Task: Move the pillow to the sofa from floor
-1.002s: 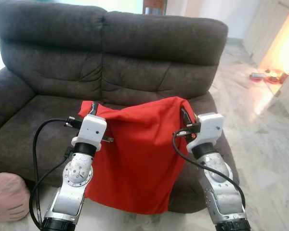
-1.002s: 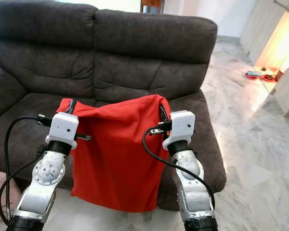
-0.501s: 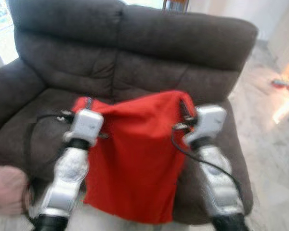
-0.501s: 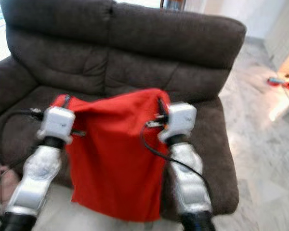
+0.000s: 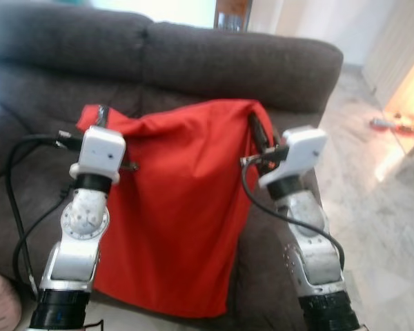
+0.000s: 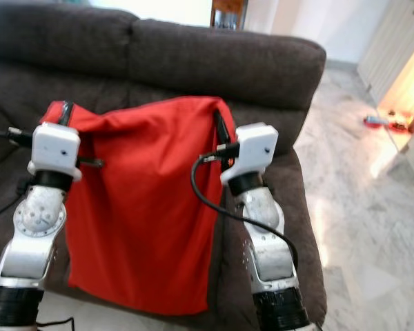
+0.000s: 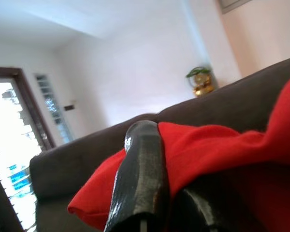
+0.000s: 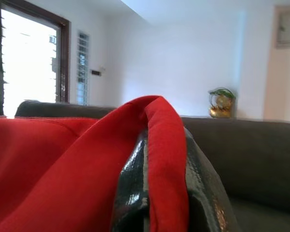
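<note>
- Left eye view: the red pillow hangs in front of the dark brown sofa, held up by its two top corners, one in each gripper.
- The left gripper is pinched on the pillow's top left corner; in the left wrist view a black finger presses against the red cloth, which bunches over and beside it.
- The right gripper is clamped on the top right corner; in the right wrist view a fold of red cloth runs down between the two black fingers.
- The pillow's upper edge sags slightly between the two grippers, level with the sofa's backrest.
- Its lower edge hangs down past the front of the seat cushion, above the pale marble floor.
- A pink cushion lies on the floor at the robot's left.
</note>
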Motion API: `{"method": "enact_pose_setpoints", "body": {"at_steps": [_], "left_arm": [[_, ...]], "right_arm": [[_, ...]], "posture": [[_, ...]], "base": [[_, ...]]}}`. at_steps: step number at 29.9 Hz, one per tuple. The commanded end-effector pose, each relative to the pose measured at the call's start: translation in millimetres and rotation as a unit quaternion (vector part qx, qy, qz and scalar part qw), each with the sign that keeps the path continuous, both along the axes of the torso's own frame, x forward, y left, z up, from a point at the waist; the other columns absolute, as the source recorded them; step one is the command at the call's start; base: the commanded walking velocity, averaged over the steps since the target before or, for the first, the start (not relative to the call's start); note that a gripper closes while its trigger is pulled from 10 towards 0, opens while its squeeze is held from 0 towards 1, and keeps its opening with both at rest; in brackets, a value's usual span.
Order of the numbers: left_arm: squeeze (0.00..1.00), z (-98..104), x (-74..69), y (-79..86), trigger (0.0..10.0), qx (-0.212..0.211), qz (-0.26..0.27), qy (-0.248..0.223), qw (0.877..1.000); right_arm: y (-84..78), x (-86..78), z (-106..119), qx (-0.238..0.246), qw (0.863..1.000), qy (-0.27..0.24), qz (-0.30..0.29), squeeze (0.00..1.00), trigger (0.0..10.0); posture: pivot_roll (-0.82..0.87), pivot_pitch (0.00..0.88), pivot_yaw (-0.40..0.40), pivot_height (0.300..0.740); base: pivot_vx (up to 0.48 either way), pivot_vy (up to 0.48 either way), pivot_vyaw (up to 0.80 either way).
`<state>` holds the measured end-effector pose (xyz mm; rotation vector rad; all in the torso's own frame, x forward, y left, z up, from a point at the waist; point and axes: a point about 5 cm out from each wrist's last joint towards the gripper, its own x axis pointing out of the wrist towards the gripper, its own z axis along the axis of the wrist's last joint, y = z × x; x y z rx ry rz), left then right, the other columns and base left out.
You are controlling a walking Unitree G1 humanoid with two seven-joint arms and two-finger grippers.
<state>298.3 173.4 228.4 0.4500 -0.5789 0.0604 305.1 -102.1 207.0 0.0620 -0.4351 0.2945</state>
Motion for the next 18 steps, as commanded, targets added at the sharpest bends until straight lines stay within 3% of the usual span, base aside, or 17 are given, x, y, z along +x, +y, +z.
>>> {"method": "enact_pose_setpoints", "body": {"at_steps": [1,12,16,18], "left_arm": [[0.00,22,-4.0,-11.9,10.0,0.006,-0.027,-0.049,0.998],[0.00,9,-6.7,-10.9,10.0,0.008,-0.024,-0.029,0.999],[0.00,-5,-7.5,-13.8,10.0,0.023,-0.031,-0.005,0.999],[0.00,-18,-6.6,-15.6,10.0,0.023,-0.039,0.024,0.999]], "right_arm": [[-4.7,-4.1,25,0.015,0.998,-0.057,-0.001,0.00,10.0],[10.2,-4.4,3,-0.028,0.998,-0.006,0.051,0.00,10.0],[17.7,-6.3,-11,-0.062,0.995,0.018,0.078,0.00,10.0],[23.6,-7.7,-28,-0.093,0.989,0.057,0.100,0.00,10.0]], "posture": [[0.14,0.000,-0.066,0.738],[0.15,0.000,-0.069,0.738],[0.15,0.000,-0.072,0.738],[0.15,0.000,-0.073,0.738]], "base": [[0.337,0.000,0.00],[0.328,0.000,0.00],[0.000,0.000,0.00],[0.000,0.000,0.00]]}}
